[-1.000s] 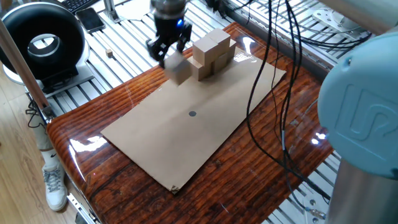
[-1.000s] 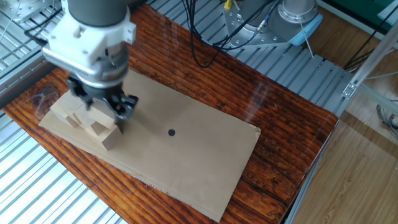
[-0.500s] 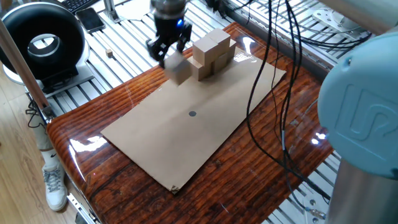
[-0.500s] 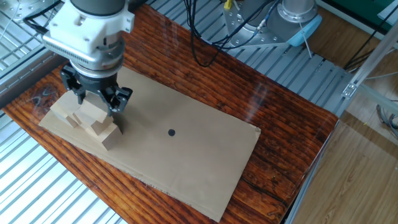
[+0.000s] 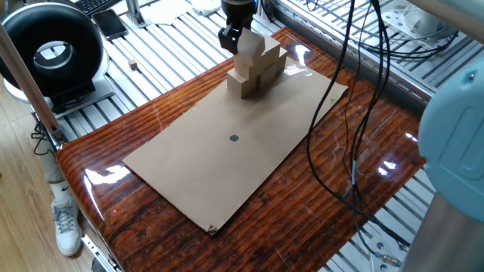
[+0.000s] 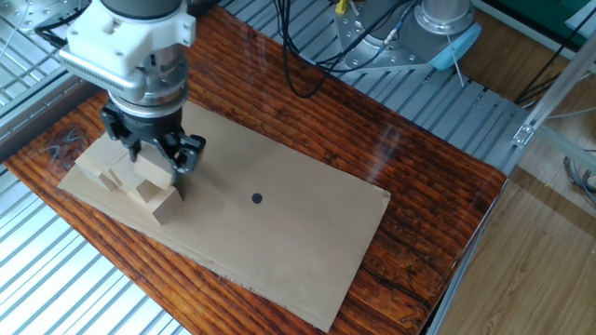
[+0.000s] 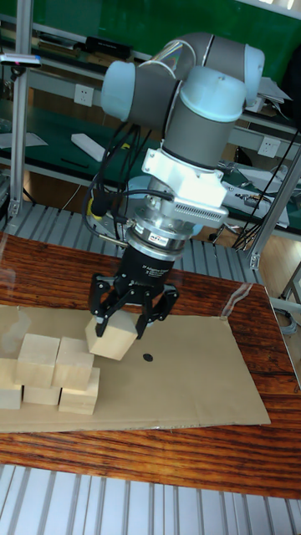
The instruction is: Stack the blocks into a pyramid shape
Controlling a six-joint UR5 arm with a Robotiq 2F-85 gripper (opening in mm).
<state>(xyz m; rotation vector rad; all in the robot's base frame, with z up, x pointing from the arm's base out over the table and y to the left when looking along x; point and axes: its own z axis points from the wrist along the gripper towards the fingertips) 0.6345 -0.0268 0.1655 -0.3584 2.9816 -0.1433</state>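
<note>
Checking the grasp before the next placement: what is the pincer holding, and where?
The pincer holds one wooden block by its upper opposite sides, beside the stack's top.

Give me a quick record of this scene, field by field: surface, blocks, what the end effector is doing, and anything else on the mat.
surface: cardboard sheet on a glossy wooden table
stack: wooden blocks piled in tiers at one end of the sheet
held block: one block tilted, lifted beside the stack's top
end effector: shut on the held block, above the sheet
mark: black dot near the sheet's middle
pyramid: not finished
</note>
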